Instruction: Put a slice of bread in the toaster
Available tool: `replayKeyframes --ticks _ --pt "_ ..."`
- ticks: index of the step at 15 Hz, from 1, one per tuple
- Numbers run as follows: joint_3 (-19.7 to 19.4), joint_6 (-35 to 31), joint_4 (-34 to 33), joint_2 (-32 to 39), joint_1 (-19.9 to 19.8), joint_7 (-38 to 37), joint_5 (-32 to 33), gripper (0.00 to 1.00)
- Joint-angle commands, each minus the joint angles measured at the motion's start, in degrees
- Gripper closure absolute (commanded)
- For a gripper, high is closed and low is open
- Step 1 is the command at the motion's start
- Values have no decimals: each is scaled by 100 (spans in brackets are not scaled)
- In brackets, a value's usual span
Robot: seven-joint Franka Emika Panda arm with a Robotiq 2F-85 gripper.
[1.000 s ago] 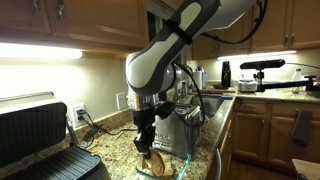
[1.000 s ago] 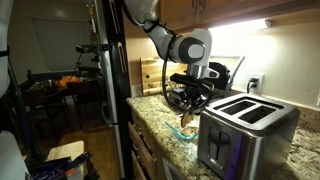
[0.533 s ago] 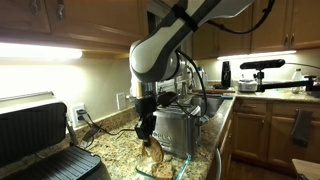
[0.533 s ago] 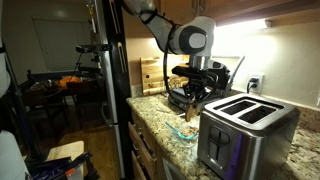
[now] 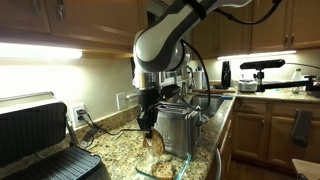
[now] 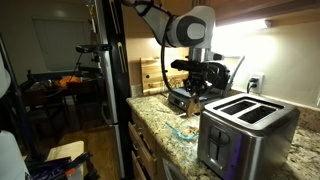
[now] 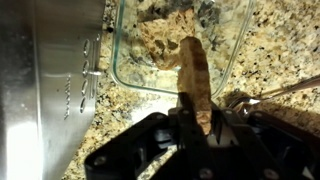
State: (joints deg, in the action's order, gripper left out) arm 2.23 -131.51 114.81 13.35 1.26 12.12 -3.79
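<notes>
My gripper (image 5: 147,122) is shut on the slice of bread (image 5: 154,143), a tan slice with a darker crust that hangs edge-down from the jaws. It is held in the air beside the shiny steel toaster (image 5: 181,130), above a clear glass dish (image 5: 163,170). In the wrist view the bread (image 7: 194,70) sticks out from the gripper (image 7: 196,115) over the dish (image 7: 232,55), with the toaster's side (image 7: 40,80) at the left. In an exterior view the gripper (image 6: 196,98) hangs left of the toaster (image 6: 245,125), whose top slots are open.
A large black and silver contact grill (image 5: 40,140) stands on the granite counter (image 5: 115,155). Wooden boards (image 6: 150,74) lean against the back wall. Cables run from a wall outlet (image 5: 80,114). The counter edge (image 6: 140,125) drops off beside the dish.
The gripper has risen with the bread, lifting it out of the glass dish and a little toward the toaster.
</notes>
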Motion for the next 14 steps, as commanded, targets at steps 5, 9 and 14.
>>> replayKeyframes --ticks 5,9,14 --pt "-99 -322 687 -817 -108 -153 32 92" --pt "-193 -422 823 -1066 -176 -173 37 92" --pt "-317 -583 820 -1212 -275 -200 69 92"
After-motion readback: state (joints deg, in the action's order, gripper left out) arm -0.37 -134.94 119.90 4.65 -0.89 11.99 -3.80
